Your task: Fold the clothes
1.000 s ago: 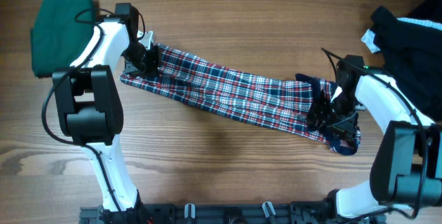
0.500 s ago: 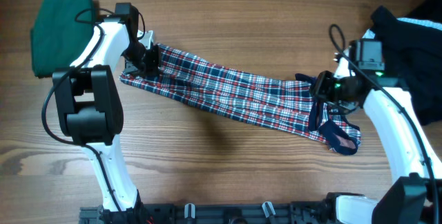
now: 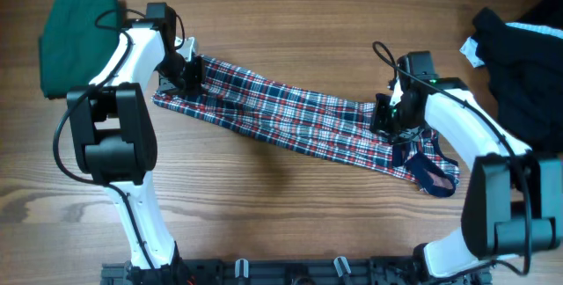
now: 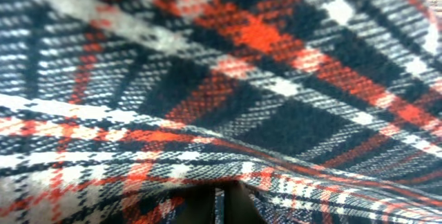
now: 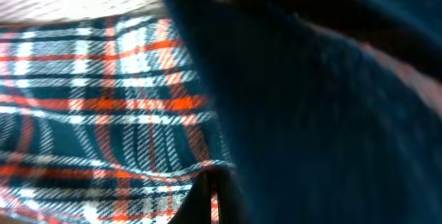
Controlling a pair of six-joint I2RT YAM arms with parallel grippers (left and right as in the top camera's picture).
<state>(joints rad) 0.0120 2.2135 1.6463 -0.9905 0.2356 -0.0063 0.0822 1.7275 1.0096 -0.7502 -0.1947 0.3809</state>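
At one end, left fingers pinch the dress [image 3: 290, 118]; at the other, right fingers are closed, empty.

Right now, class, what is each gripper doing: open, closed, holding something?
Left gripper: closed on the dress.
Right gripper: closed and empty, at the other end.

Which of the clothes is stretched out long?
The plaid dress, lying in a long strip across the middle of the table. The green garment sits folded at left; the black garment is heaped at right.
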